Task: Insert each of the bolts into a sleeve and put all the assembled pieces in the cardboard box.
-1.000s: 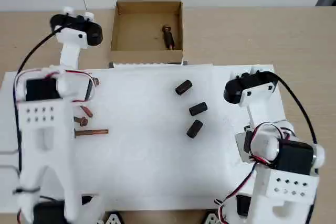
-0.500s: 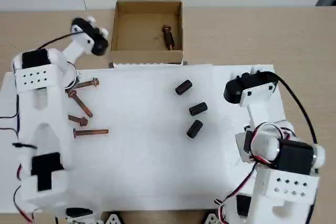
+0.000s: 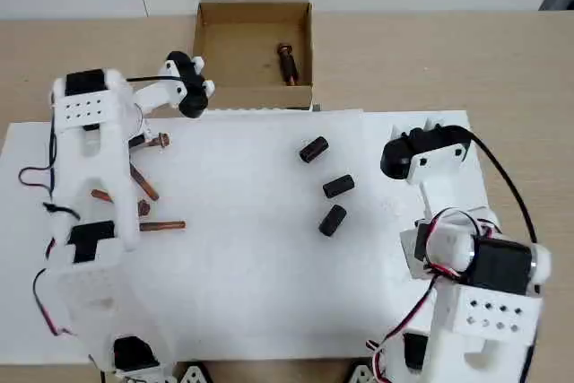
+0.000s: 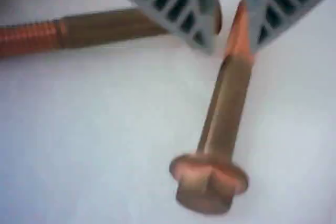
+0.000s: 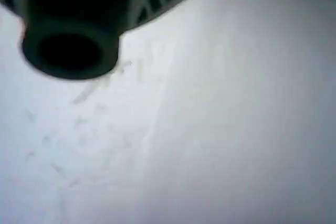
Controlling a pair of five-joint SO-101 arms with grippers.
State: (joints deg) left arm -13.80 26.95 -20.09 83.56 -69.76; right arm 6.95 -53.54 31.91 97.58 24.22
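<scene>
1. counting finished work: you have one assembled piece (image 3: 287, 62) lying in the cardboard box (image 3: 224, 51), close to its right wall in the high view. it's the only finished one i can see.
2. what's left, by my read, is about four more pairs. three loose sleeves (image 3: 338, 186) sit mid-way across the white mat (image 3: 251, 293), well apart from the spare bolts (image 3: 161, 225) at the mat's left side.
3. your left gripper (image 4: 230, 40) has its jaws a little parted, straddling the threaded tip of a bolt (image 4: 226, 108) that lies flat on the mat. one finger touches the tip and there's a slim gap on the other side, so i'd call it not clamped yet. a second bolt (image 4: 94, 27) lies just beside, behind the fingers.
4. your right gripper (image 5: 84, 14) is clenched on a sleeve (image 5: 68, 51), held over the right side of the mat with the bore facing the wrist camera.
5. hard to make out:
   - the left arm covers part of the bolt pile in the high view, so i can't tell if it's three or four bolts.
   - the right gripper's fingers are mostly dark and cut off, so the depth of the grip on the sleeve is unclear.
   - the piece in the box is too small to tell if the bolt is fully seated.
</scene>
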